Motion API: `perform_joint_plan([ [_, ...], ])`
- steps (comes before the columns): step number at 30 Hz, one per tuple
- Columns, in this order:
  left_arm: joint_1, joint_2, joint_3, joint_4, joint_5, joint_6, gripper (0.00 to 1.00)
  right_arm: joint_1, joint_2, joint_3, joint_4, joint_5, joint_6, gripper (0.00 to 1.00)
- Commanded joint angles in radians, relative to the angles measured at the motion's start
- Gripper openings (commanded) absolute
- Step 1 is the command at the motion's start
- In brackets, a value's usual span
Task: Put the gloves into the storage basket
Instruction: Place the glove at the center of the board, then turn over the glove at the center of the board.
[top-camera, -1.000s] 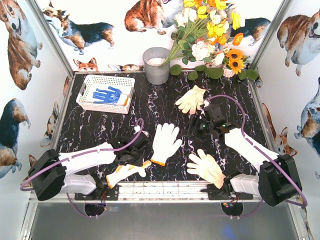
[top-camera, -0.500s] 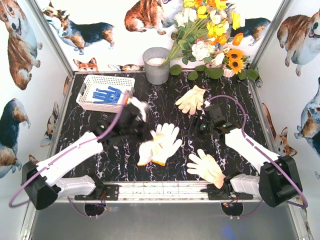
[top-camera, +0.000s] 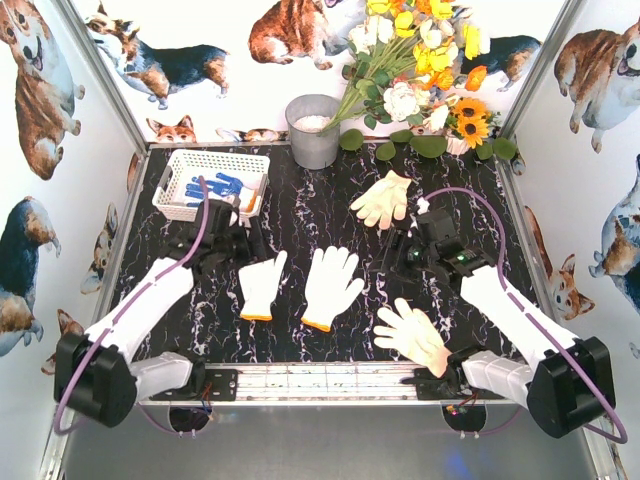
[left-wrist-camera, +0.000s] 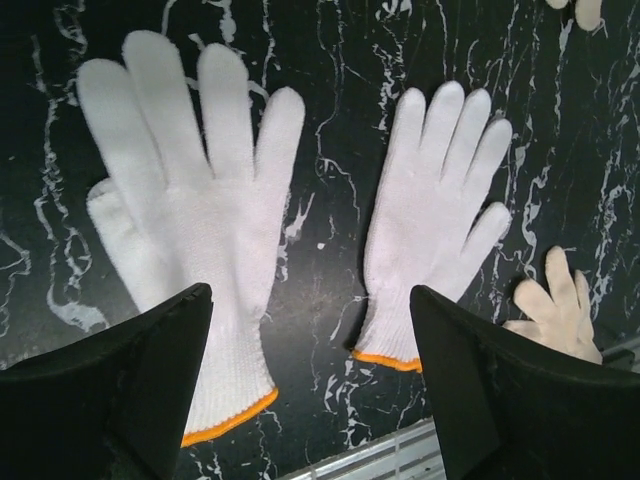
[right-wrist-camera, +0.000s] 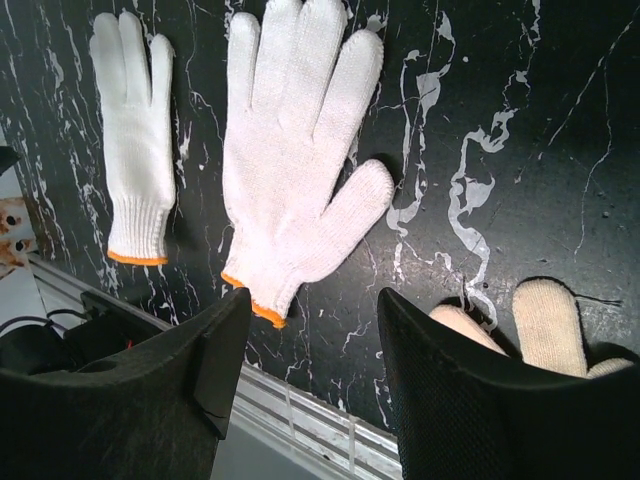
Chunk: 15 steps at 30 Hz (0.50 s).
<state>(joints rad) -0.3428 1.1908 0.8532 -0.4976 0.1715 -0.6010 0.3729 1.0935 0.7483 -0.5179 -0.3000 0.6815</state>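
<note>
Counting: four loose gloves (top-camera: 330, 285) | basket (top-camera: 200, 212) — one blue glove (top-camera: 215, 188) | left fingers (left-wrist-camera: 100, 400), right fingers (right-wrist-camera: 130, 400) spread

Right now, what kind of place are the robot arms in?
Probably a robot practice booth, not a home: corgi-print walls box in a black marble-look table, with flowers and gloves laid out.

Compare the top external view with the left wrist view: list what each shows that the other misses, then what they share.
Only top external: the storage basket holding a blue-patterned glove, the grey bucket and the flowers. Only left wrist: the left gripper from close, fingers spread wide with nothing between. Both: the left white glove, the right white glove, both orange-cuffed, and the peach-tan glove.
</note>
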Motion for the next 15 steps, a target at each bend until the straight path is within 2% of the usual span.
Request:
perform_joint_plan([
  [1,0.005,-0.088,-0.080,-0.033,-0.073,-0.019,0.74,0.001,-0.018,0.040,0.015,0.024,-0.001,0.56],
  [6,0.004,-0.185,-0.285,-0.030,-0.054,-0.131,0.72,0.001,0.004,0.044,0.045,0.014,0.010,0.56],
  [10,0.006,-0.246,-0.342,-0.039,-0.066,-0.193,0.70,0.001,0.019,0.060,0.051,-0.003,0.006,0.56],
  [15,0.013,-0.297,-0.410,0.024,-0.034,-0.265,0.65,0.001,0.019,0.043,0.060,-0.011,0.013,0.56],
])
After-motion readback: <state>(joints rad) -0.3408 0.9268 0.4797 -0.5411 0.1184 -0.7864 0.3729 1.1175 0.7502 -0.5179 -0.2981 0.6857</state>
